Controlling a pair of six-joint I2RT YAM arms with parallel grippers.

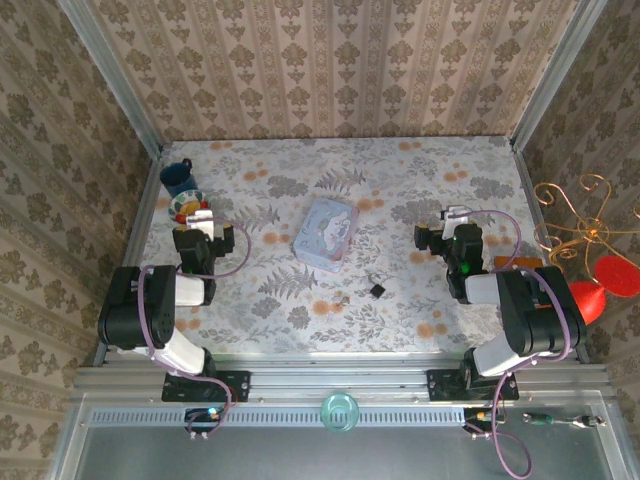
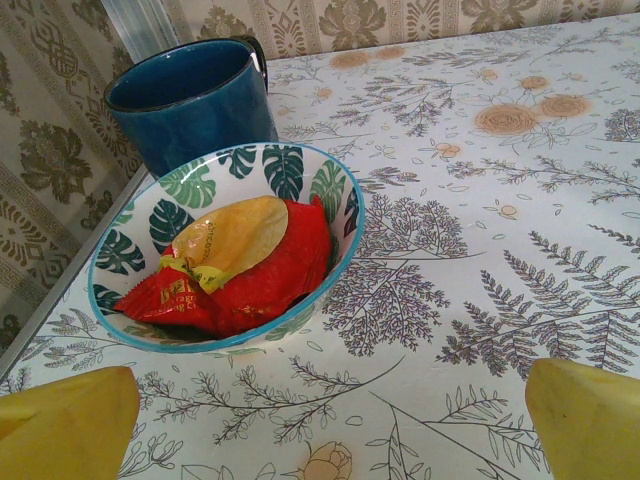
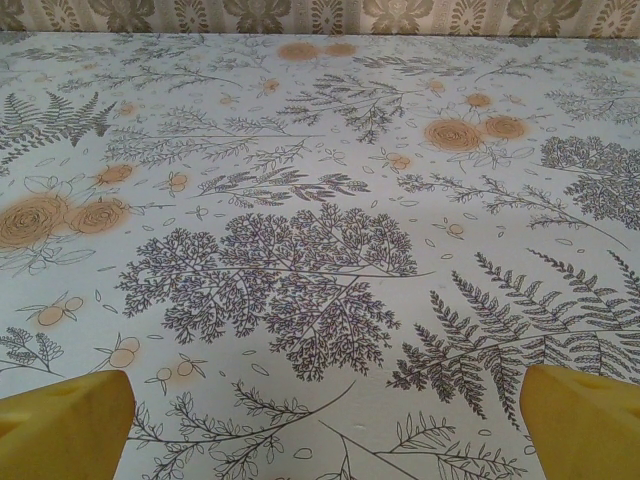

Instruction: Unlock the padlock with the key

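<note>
Desk (image 1: 430,170): was spread with a pale floral cloth and carried everything listed here.
Left pincer (image 1: 199,214): stood apart and empty, yellow fingertips (image 2: 70,425) wide at the lower corners of the wrist view; faced the bowl at the desk's left edge.
Right pincer (image 1: 455,214): stood apart too, clamped on nothing; faced bare cloth.
Pale blue-lilac rectangular tin (image 1: 325,233): lay mid-desk between the arms.
Dark blue ceramic mug (image 2: 190,100): stood upright just behind the leaf-patterned bowl (image 2: 283,170), which held a red and yellow wrapper.
Tiny padlock with black square body and thin silvery shackle (image 1: 378,290): lay flat on the near side of the tin, apart from it; sat on the near side and to the left of the right pincer, the nearer arm; shackle seemed to point far-left.
Thin greyish metal key (image 1: 341,298): probably the faint sliver just left of the padlock.
Hard to make out: keyhole side, key's long axis.
</note>
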